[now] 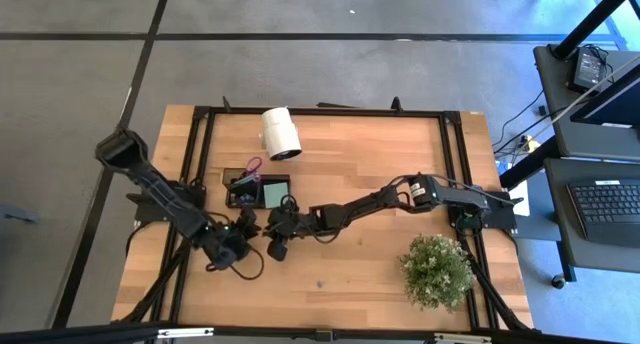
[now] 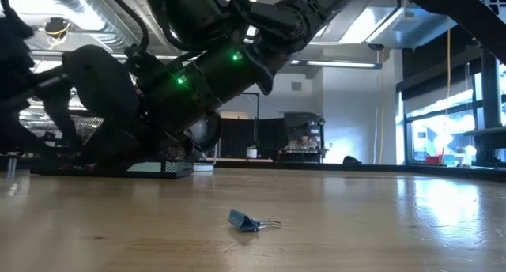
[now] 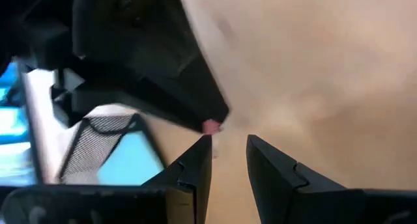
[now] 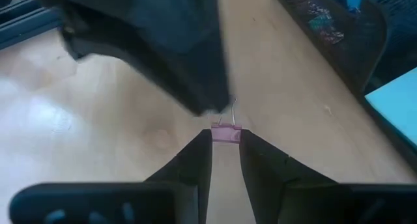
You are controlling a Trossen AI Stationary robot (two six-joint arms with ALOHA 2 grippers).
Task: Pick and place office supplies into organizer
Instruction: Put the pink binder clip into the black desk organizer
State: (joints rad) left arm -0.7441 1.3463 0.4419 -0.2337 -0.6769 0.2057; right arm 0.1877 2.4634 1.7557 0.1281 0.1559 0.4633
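I've got both arms nose to nose near the middle of the table, just in front of the organizer. In the right wrist view the right gripper has its fingers drawn in close on a small pink binder clip, pinched at the very tips; the clip's wire handles point away from the wrist, toward the other arm's dark finger right ahead. So the clip's long axis runs across the tips, and the grip looks shallow to me.

The left gripper sits tip to tip with it, fingers part way open with a clear gap and nothing between them. A speck of pink shows just beyond its fingertips, so I read it as only just short of the clip, not touching.

The organizer lies just beside both grippers, toward the table's far edge. I can see its mesh wall from the left wrist, and the light green sticky-note pad lying in one compartment. The right arm holds the piece, so the move is a handover: it keeps still for the left gripper to take the clip.

Room is tight. The left arm is there to receive the clip, so I'd move it in and close it next.

One blue binder clip lies alone on the open wood nearer the front edge, well apart from both arms.
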